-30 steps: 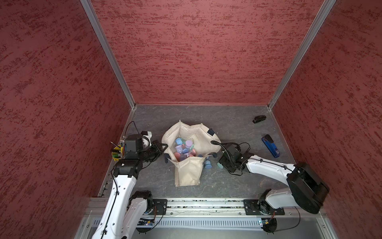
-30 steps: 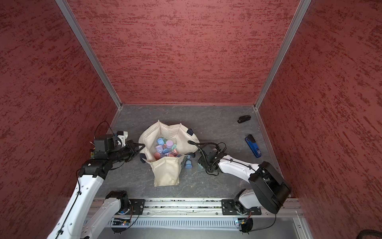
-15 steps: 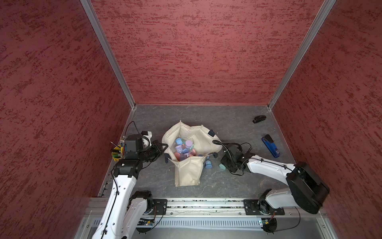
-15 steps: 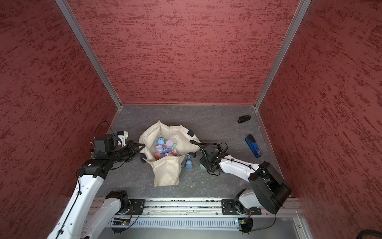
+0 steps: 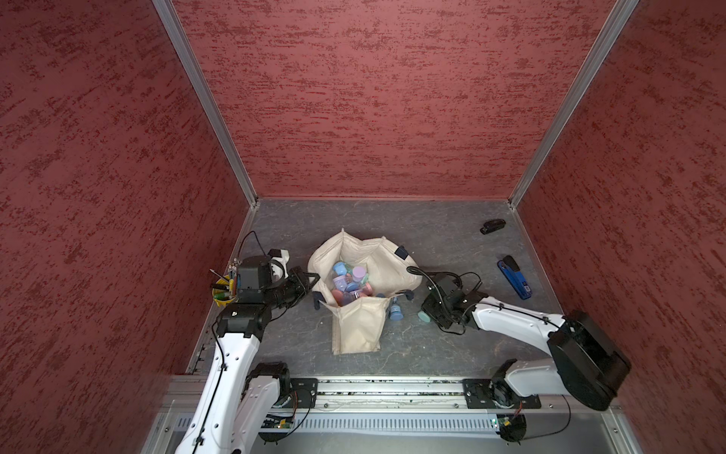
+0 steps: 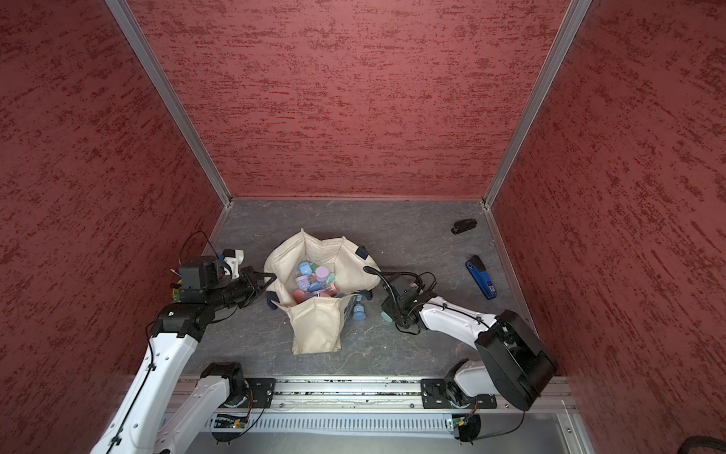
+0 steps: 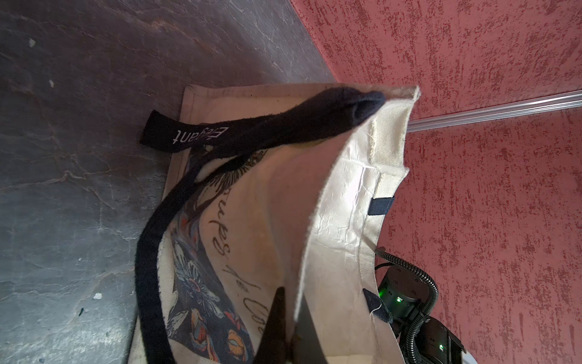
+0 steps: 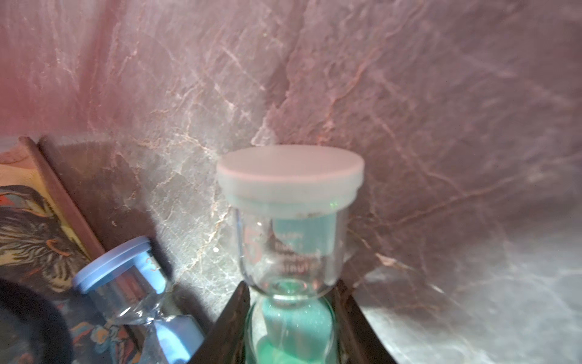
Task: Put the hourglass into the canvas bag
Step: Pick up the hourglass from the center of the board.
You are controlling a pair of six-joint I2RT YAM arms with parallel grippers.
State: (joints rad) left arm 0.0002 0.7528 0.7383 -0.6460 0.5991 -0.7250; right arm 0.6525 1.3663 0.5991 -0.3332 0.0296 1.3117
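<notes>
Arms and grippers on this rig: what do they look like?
The left arm and right arm have white link shells and black joint housings, mounted on a silver rail. Thin black cables run along them and loop at the wrists; a ribbed black hose sits by the right wrist. The left gripper and right gripper are black with tapered fingers.

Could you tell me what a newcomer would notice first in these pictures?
The large cream canvas bag centred on the grey table gapes open, full of pastel-capped glass hourglasses, its rim pinched by the left gripper. Beside it, the right gripper is shut on a pale-capped glass hourglass with green sand.
</notes>
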